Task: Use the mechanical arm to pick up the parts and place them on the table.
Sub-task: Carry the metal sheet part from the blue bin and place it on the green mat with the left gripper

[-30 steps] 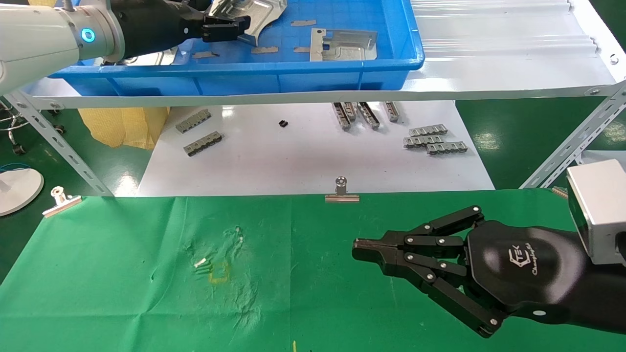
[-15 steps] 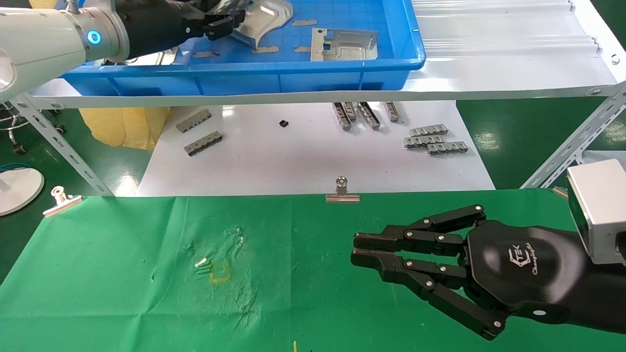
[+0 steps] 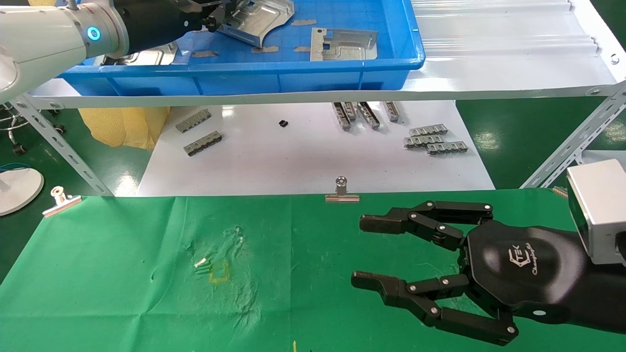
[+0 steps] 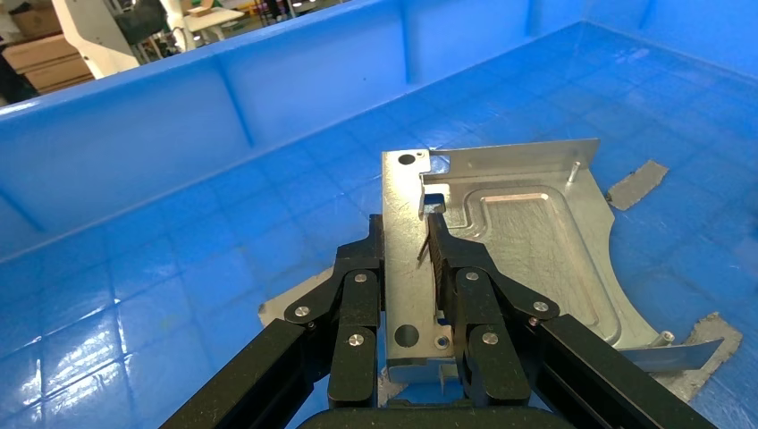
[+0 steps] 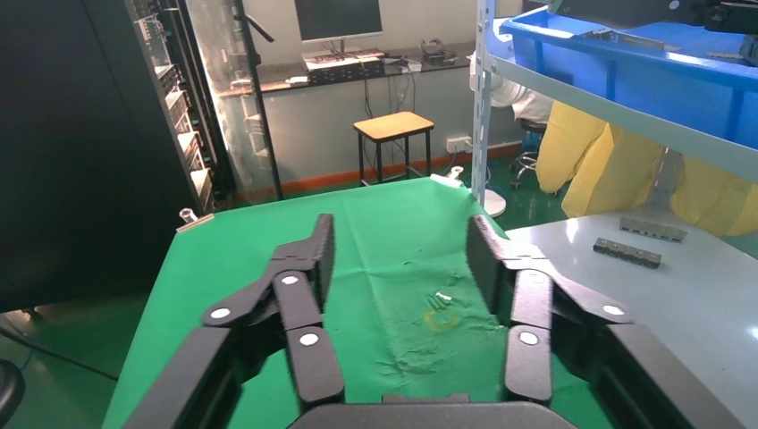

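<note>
My left gripper [image 3: 212, 14] is inside the blue tray [image 3: 293, 73] on the shelf, shut on a shiny silver stamped part [image 3: 259, 14]. In the left wrist view the fingers [image 4: 357, 277] clamp the part's flat strip [image 4: 407, 268], and the part [image 4: 527, 232] is tilted off the tray floor. A second silver part [image 3: 342, 44] lies flat in the tray. My right gripper [image 3: 364, 252] hovers open and empty over the green-cloth table [image 3: 122, 274], right of the yellow square mark [image 3: 219, 272], which also shows in the right wrist view [image 5: 442, 319].
Small grey toothed strips [image 3: 435, 139] lie on the white board [image 3: 293, 161] under the shelf. Silver binder clips [image 3: 342, 191] hold the cloth's far edge. Angled shelf legs [image 3: 63, 146] stand at left and right. Grey tape scraps [image 3: 264, 49] lie in the tray.
My right gripper has opened from shut to wide open in place. My left gripper has lifted the part and shifted it slightly right in the tray.
</note>
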{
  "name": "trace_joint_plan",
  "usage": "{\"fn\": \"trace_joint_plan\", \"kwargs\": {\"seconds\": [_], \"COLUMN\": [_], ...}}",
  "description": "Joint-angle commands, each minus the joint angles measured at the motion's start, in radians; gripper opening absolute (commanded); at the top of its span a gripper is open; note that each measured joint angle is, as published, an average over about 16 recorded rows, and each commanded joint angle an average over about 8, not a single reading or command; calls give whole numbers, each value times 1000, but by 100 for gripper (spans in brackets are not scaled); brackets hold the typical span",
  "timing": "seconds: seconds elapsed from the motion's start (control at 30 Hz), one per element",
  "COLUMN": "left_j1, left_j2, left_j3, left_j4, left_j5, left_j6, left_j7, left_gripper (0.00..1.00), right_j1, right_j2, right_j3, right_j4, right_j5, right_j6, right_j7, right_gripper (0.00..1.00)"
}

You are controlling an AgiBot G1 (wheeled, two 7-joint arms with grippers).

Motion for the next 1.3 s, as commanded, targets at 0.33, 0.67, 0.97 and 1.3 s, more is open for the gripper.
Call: {"fn": "trace_joint_plan", "kwargs": {"seconds": [0.33, 0.67, 0.97, 1.3], "left_j1": [-15, -24, 0, 22], "left_j2": [-11, -102, -199, -267], "left_j3": [-7, -27, -43, -38], "left_j4": [-8, -51, -85, -102], "left_j5": [-10, -43, -75, -78], "left_j6": [25, 287, 608, 813], "left_j7": [8, 60, 138, 236], "left_gripper": [0, 0, 0, 0], "right_j1": [0, 0, 0, 0], "right_j2": [0, 0, 0, 0], "right_j3": [0, 0, 0, 0], "right_j4": [0, 0, 0, 0], "right_j5": [0, 0, 0, 0], "right_j6": [0, 0, 0, 0], "right_j7": [0, 0, 0, 0], "right_gripper": [100, 100, 100, 100]}}
